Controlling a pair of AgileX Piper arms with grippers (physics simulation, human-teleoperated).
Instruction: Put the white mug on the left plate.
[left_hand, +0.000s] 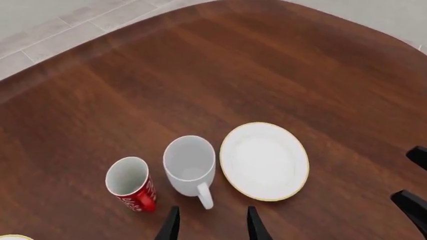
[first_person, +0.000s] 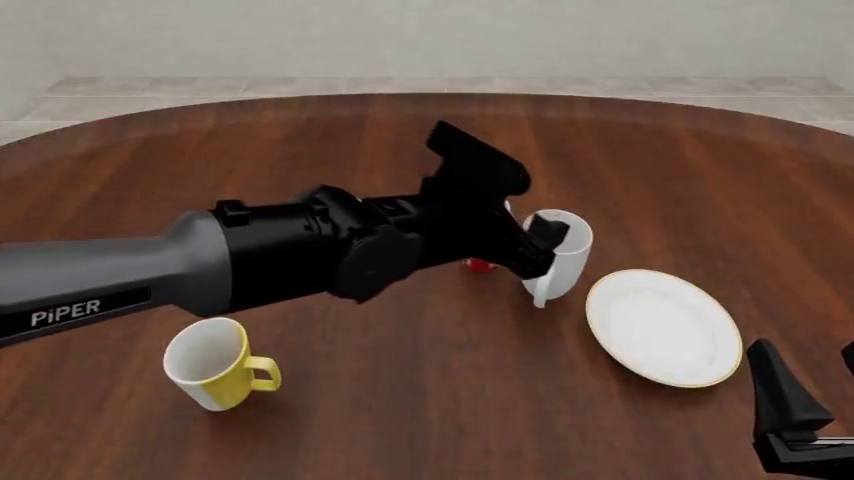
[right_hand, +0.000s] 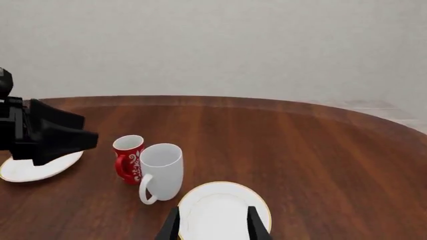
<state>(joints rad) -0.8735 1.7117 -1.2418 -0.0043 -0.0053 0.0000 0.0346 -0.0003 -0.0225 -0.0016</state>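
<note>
The white mug (first_person: 569, 262) stands upright mid-table, its handle toward the near side; it also shows in the left wrist view (left_hand: 189, 164) and the right wrist view (right_hand: 162, 171). My left gripper (first_person: 537, 248) is open and empty, hovering just above and beside the mug, with its fingers (left_hand: 170, 226) still short of the handle. The left plate (right_hand: 37, 169) is partly covered by the left arm in the right wrist view, only a sliver (left_hand: 9, 237) shows in the left wrist view, and it is hidden in the front view. My right gripper (right_hand: 215, 230) is open and empty.
A second gold-rimmed plate (first_person: 663, 327) lies right of the white mug, with my right gripper (first_person: 811, 385) near it at the front right. A slim red patterned cup (right_hand: 128, 156) stands close beside the mug. A yellow mug (first_person: 214, 365) stands front left.
</note>
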